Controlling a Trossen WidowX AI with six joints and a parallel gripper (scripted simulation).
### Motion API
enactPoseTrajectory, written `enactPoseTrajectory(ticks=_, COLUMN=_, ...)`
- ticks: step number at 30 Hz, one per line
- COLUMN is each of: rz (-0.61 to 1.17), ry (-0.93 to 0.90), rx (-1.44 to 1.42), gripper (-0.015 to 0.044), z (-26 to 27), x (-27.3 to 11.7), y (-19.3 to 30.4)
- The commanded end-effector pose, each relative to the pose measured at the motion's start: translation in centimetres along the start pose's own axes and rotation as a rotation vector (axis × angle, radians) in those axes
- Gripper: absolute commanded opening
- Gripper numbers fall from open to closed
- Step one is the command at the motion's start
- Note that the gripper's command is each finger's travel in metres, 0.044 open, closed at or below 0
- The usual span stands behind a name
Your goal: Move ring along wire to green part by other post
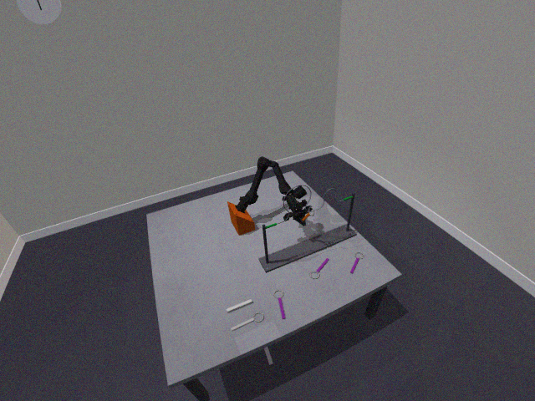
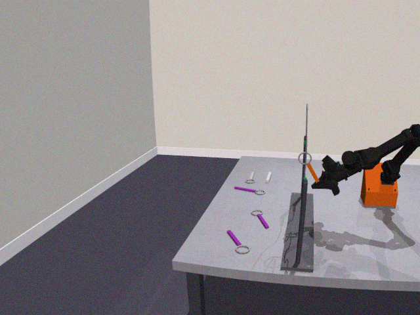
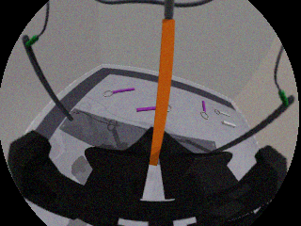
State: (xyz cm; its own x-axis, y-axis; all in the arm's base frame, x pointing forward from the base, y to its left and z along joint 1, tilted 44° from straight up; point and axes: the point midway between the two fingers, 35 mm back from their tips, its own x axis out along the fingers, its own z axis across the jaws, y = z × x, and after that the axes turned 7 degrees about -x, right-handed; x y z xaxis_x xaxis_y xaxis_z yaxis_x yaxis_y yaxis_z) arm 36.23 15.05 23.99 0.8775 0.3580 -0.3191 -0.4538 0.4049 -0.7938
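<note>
My gripper (image 1: 304, 220) (image 2: 315, 185) (image 3: 154, 130) is shut on the orange handle (image 1: 306, 216) (image 2: 313, 172) (image 3: 165, 89). The handle slants up from the fingers to the ring, whose rim (image 2: 298, 158) surrounds the wire in the exterior view. The ring is between the two posts, away from both green parts. The wire has a green part (image 1: 271, 225) (image 3: 283, 97) at one post (image 1: 265, 248) and another green part (image 1: 347, 198) (image 3: 32, 40) at the other post (image 1: 350, 213) (image 2: 301, 224). Grey wire arches high between them. Whether the ring touches the wire cannot be told.
The posts stand on a dark base (image 1: 285, 257) (image 2: 308, 211). Beyond it on the table (image 1: 194, 267) lie several purple-handled rings, a white-handled ring (image 1: 242, 324) and a white stick (image 1: 239, 306). The arm's orange base (image 1: 242, 222) (image 2: 379, 196) is on the other side.
</note>
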Motion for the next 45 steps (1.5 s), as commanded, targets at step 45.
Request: enactPoseTrajectory(ticks=45, rz=0.186, ry=0.512, rx=-0.953, gripper=-0.0150, z=-13.8, x=-5.6, y=-5.2)
